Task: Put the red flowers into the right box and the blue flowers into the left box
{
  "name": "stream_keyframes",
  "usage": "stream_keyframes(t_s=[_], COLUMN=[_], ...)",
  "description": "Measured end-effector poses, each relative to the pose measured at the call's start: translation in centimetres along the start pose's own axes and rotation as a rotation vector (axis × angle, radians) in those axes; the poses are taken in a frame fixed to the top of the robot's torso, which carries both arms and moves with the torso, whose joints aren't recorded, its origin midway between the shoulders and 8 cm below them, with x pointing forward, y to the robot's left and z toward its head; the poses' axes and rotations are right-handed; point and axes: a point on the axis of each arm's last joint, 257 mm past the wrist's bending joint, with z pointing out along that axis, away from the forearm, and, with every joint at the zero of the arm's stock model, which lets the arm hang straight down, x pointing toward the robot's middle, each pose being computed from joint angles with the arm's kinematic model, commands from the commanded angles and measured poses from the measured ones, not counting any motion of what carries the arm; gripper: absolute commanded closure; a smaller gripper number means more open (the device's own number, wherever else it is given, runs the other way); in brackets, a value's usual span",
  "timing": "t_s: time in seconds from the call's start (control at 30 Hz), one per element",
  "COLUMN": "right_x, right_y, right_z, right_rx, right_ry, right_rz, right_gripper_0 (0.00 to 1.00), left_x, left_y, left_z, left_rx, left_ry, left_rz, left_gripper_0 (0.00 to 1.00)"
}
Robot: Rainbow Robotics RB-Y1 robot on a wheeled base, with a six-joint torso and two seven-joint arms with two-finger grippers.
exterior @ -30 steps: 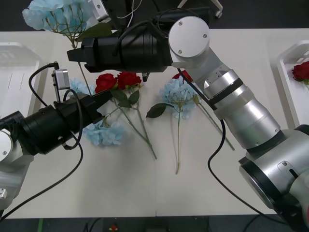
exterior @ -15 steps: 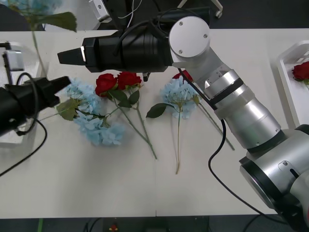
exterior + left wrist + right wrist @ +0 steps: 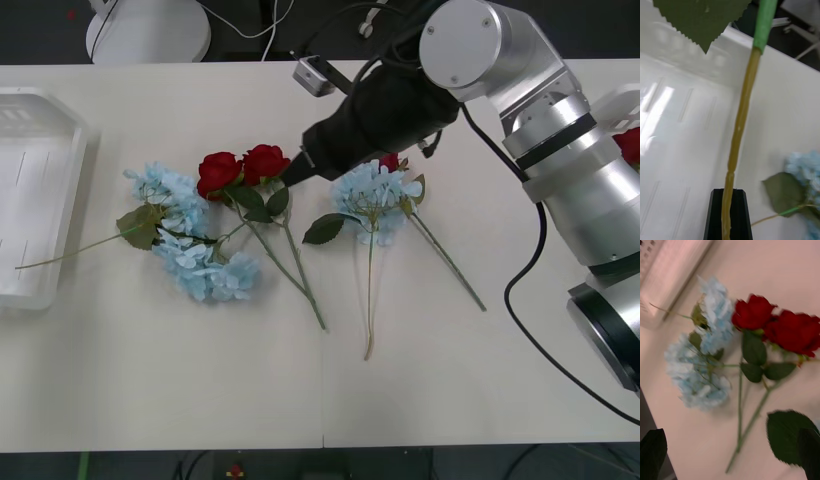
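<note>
My left gripper [image 3: 728,219] is shut on the thin stem [image 3: 740,123] of a blue flower, held above the slotted left box [image 3: 673,127]; the bloom is out of view. My right gripper [image 3: 298,170] is open and hovers just right of two red flowers [image 3: 242,168] lying mid-table. In the right wrist view its black fingertips [image 3: 653,450] frame those red flowers [image 3: 773,322] and two blue flowers [image 3: 707,352]. A third blue flower [image 3: 375,192] lies under the right arm, with a red flower [image 3: 390,162] peeking out behind it. One red flower [image 3: 628,146] lies in the right box [image 3: 600,120].
The left box [image 3: 40,190] stands at the table's left edge, and a long stem [image 3: 70,250] reaches over its rim. Stems and leaves spread toward the front of the table. A white round base [image 3: 150,30] stands behind the table.
My left arm has swung left out of the front view, carrying its blue flower over the left box. The right arm has pulled back to the right, and its gripper now points at the two red flowers.
</note>
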Motion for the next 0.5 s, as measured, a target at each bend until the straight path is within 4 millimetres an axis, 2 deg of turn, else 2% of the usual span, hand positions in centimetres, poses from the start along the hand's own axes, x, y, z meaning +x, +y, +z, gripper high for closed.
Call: stream_keyframes(t_s=[0.17, 0.23, 0.3, 0.37, 0.4, 0.47, 0.5], right_x=[4.8, 6.5, 7.6, 8.4, 8.9, 10.0, 10.6], right_y=[-6.1, -8.3, -10.3, -12.0, -12.7, -14.3, -14.9], right_z=[-2.7, -4.2, -5.5, -6.5, -6.9, -7.5, -7.6], right_rx=[0.177, 0.243, 0.302, 0.35, 0.372, 0.423, 0.442], right_ry=[0.161, 0.217, 0.248, 0.261, 0.268, 0.287, 0.297], right_rz=[0.016, 0.029, 0.041, 0.053, 0.058, 0.07, 0.076], right_gripper_0=[0.0, 0.0, 0.0, 0.0, 0.0, 0.0, 0.0], left_x=[0.8, 1.5, 2.0, 2.3, 2.3, 2.5, 2.6], left_y=[8.1, 10.3, 11.6, 12.3, 12.5, 12.7, 12.7], left_z=[-1.4, -1.9, -2.1, -2.3, -2.3, -2.3, -2.2], left_rx=[-0.211, -0.271, -0.308, -0.336, -0.345, -0.356, -0.357], left_ry=[0.037, 0.056, 0.071, 0.082, 0.085, 0.092, 0.096], left_rz=[-0.001, -0.001, 0.004, 0.015, 0.021, 0.031, 0.036], left_gripper_0=[1.0, 1.0, 1.0, 0.85, 0.62, 0.39, 0.34])
